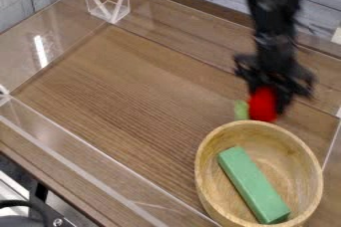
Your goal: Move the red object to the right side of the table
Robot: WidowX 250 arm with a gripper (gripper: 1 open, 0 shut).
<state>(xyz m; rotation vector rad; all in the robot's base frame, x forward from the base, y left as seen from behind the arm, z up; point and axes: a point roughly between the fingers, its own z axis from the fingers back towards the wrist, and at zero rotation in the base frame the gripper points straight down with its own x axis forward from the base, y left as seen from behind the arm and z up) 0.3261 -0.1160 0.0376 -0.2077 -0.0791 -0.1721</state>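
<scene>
The red object (262,104), a small rounded bright-red toy with a green tip (242,110), hangs in my gripper (265,94) over the right part of the table (120,82). The gripper's dark fingers are shut on it from above. It sits just beyond the far rim of the wooden bowl; I cannot tell whether it touches the tabletop. The arm reaches down from the top right.
A round light wooden bowl (213,171) stands at the front right with a green rectangular block (252,184) lying in it. Low clear acrylic walls (40,121) edge the table, with a clear bracket (106,4) at the back left.
</scene>
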